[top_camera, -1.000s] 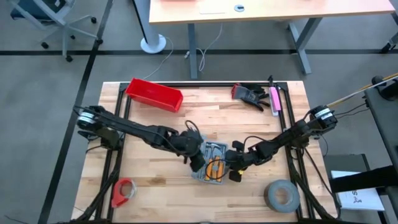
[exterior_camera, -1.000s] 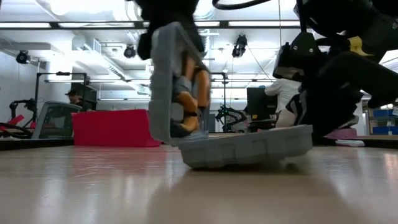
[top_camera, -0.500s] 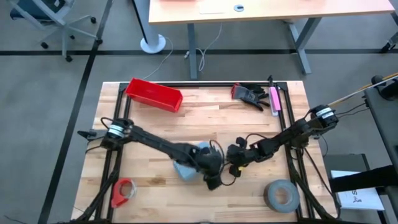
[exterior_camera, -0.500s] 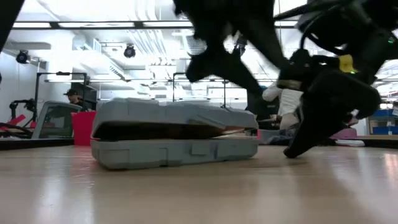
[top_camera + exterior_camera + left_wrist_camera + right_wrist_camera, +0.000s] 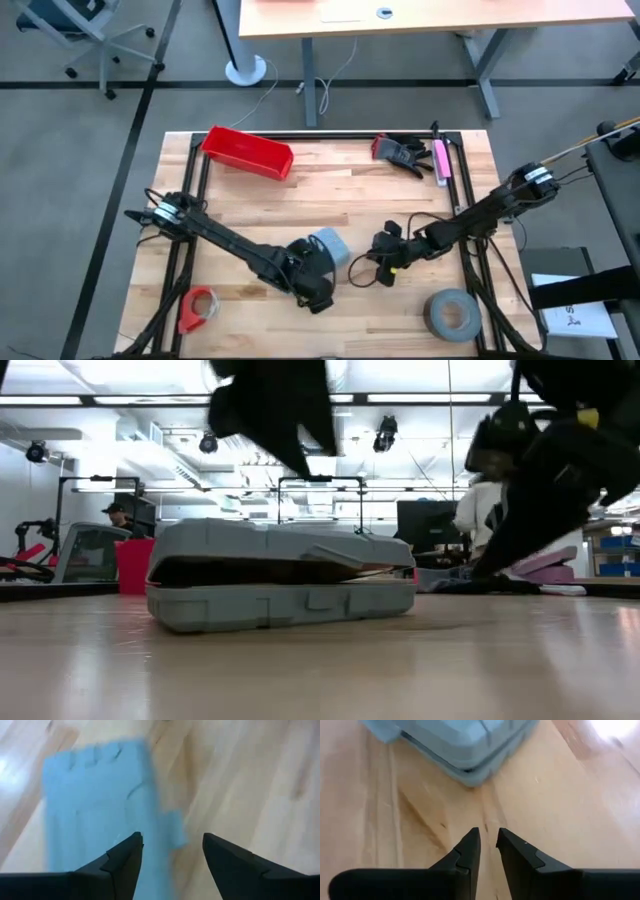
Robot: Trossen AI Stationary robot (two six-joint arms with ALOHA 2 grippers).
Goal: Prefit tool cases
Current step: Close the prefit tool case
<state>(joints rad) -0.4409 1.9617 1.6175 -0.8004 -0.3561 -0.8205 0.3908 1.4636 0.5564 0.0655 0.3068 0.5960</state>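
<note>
The grey-blue tool case (image 5: 331,244) lies flat on its base in the middle of the table. In the low view its lid (image 5: 270,540) rests on the base, with a dark gap along the seam. My left gripper (image 5: 318,294) hangs open above the case's near side; the left wrist view shows the case (image 5: 95,795) beneath its spread fingers, which touch nothing. My right gripper (image 5: 385,272) is just right of the case. Its fingers (image 5: 470,845) stand a sliver apart with only bare wood between them, and the case's corner (image 5: 465,770) lies ahead of them.
A red bin (image 5: 248,152) sits at the far left, with black-and-red gloves (image 5: 403,152) and a pink tool (image 5: 441,160) at the far right. A red tape roll (image 5: 197,308) lies near left and a grey tape roll (image 5: 452,313) near right. Bare wood lies between these.
The case's lid stood upright in my left gripper a second ago. It has come down onto the base, so the case now lies nearly shut. My left gripper has let go, swung toward the near edge and tipped further down. My right gripper has drawn back slightly toward the right edge.
</note>
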